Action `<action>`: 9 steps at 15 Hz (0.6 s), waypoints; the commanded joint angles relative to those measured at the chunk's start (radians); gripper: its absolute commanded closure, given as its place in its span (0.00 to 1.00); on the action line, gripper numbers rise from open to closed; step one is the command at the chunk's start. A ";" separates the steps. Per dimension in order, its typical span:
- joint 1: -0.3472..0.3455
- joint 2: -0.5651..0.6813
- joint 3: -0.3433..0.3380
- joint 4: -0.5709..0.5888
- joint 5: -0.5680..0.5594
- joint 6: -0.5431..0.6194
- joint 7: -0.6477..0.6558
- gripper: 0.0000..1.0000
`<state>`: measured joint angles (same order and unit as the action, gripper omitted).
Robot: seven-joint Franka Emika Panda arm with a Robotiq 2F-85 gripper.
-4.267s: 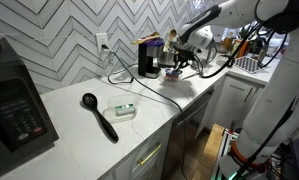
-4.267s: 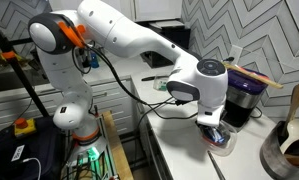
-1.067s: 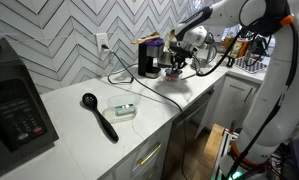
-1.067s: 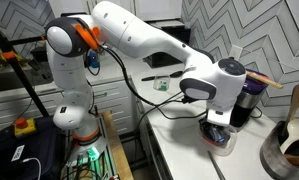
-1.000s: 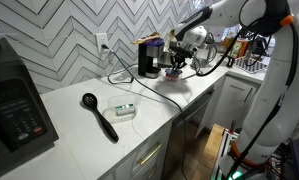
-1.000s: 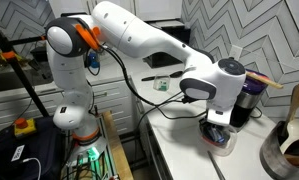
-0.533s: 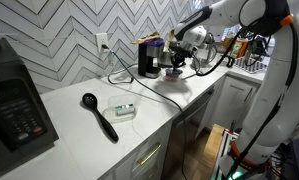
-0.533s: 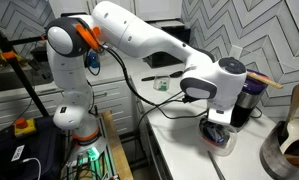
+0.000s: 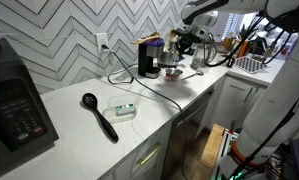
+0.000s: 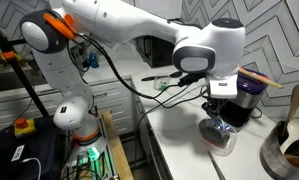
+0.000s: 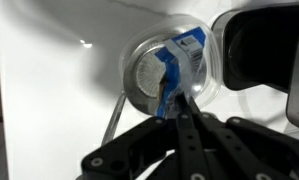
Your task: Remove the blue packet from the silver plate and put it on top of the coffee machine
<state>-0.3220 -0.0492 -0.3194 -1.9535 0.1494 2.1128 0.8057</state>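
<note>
In the wrist view my gripper (image 11: 178, 108) is shut on the lower edge of the blue packet (image 11: 180, 62). The packet hangs over the round silver plate (image 11: 144, 78). The black coffee machine (image 11: 265, 48) fills the upper right of that view. In both exterior views the gripper (image 9: 182, 44) (image 10: 221, 116) is raised above the plate (image 9: 173, 72) (image 10: 222, 141). It stands beside the coffee machine (image 9: 148, 59) (image 10: 248, 96), which has something purple on its top. The packet (image 10: 220, 127) dangles just above the plate.
A black ladle (image 9: 99, 115) and a clear plastic container with a green item (image 9: 123, 109) lie mid-counter. A large black appliance (image 9: 14, 105) stands at one end. A black cord (image 9: 139, 78) runs from the wall outlet. A metal pot holding wooden spoons (image 10: 290, 140) sits near the plate.
The arm has risen from low over the plate, and the gripper now holds the blue packet lifted off the dish.
</note>
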 commanded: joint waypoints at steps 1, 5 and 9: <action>-0.015 -0.120 -0.005 -0.003 -0.052 -0.056 -0.044 1.00; -0.002 -0.207 0.021 -0.018 -0.013 0.135 -0.129 1.00; 0.036 -0.195 0.062 -0.006 0.048 0.374 -0.181 1.00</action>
<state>-0.3150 -0.2509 -0.2754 -1.9428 0.1398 2.3353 0.6758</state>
